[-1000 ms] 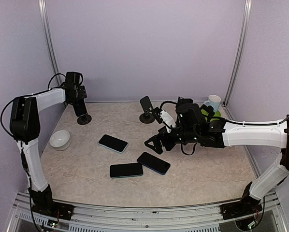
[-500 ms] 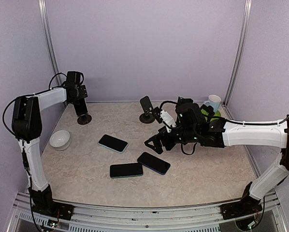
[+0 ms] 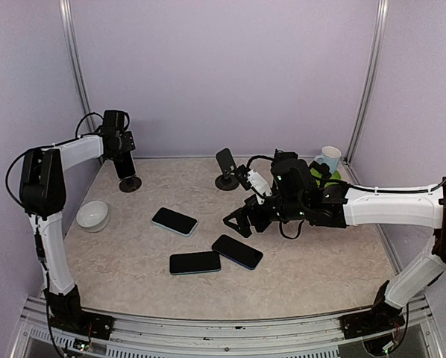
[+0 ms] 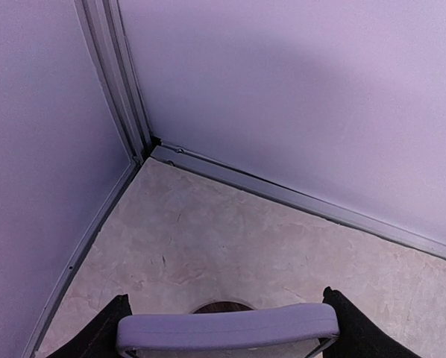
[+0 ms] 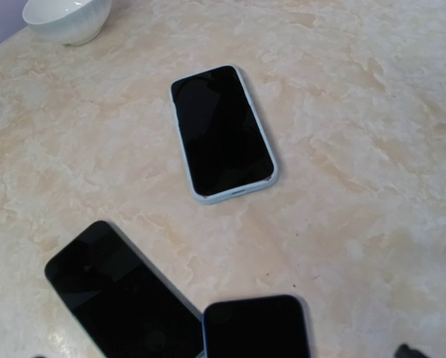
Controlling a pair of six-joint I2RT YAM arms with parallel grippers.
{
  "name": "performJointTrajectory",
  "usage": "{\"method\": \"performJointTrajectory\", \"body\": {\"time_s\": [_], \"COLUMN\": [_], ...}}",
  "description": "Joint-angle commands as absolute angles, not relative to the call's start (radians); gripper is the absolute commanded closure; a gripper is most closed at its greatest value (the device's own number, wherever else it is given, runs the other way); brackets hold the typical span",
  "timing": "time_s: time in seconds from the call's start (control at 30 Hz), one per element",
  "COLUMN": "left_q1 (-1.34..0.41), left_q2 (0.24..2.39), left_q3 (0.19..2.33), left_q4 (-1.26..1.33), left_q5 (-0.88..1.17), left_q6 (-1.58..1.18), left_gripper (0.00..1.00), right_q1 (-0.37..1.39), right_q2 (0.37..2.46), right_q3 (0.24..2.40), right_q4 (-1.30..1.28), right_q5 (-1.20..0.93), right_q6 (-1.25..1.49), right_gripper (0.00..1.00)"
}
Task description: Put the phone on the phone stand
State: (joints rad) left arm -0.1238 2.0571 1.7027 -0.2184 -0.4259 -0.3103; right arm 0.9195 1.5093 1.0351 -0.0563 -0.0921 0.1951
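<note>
On the beige marbled table (image 3: 320, 253), the right fingers (image 3: 236, 221) are gaping wide, holding nothing, three flat black-screened phones (image 5: 221, 133) lying just ahead; the left fingers (image 3: 118, 145) are clamping a lavender-cased phone (image 4: 227, 328) upright, the black round-based phone stand (image 3: 130, 183) sitting just beneath them

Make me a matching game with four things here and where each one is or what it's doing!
Things:
1. bowl
2. mug
3. right gripper
4. left gripper

Places or states:
A. in the far right corner
B. holding a phone above the far-left stand
C. on the left side, near the edge
D. open, over the middle of the table

Pairs: 1-C, 2-A, 3-D, 4-B
</note>
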Motion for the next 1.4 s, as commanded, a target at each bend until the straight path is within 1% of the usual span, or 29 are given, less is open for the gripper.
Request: {"method": "performJointTrajectory", "body": {"time_s": [0.0, 0.23, 0.67, 1.1, 1.17, 1.37], "left_q1": [-0.109, -0.105, -0.096, -0.096, -0.096, -0.097], "left_q2": [2.089, 2.101, 2.125, 2.138, 2.141, 2.142], "left_q3": [1.725, 1.733, 1.755, 1.758, 1.763, 1.774], "left_q4": [-0.202, -0.207, -0.199, -0.179, -0.176, -0.181], "left_q5": [-0.44, -0.443, -0.408, -0.393, -0.385, -0.385], "left_q6": [-0.315, -0.311, -0.285, -0.264, -0.264, -0.257], "left_gripper": [0.3, 0.2, 0.15, 0.06, 0.02, 0.01], "right_q1": [0.911, 0.912, 0.912, 0.912, 0.912, 0.911], "right_q2": [1.5, 1.506, 1.496, 1.495, 1.498, 1.496], "right_q3": [1.049, 1.044, 1.042, 1.042, 1.043, 1.042], "right_q4": [-0.062, -0.052, -0.056, -0.051, -0.051, -0.052], "right_q5": [-0.074, -0.081, -0.075, -0.079, -0.081, -0.08], "right_q6": [0.182, 0.188, 0.186, 0.19, 0.19, 0.189], "right_gripper": [0.0, 0.0, 0.0, 0.0, 0.0, 0.0]}}
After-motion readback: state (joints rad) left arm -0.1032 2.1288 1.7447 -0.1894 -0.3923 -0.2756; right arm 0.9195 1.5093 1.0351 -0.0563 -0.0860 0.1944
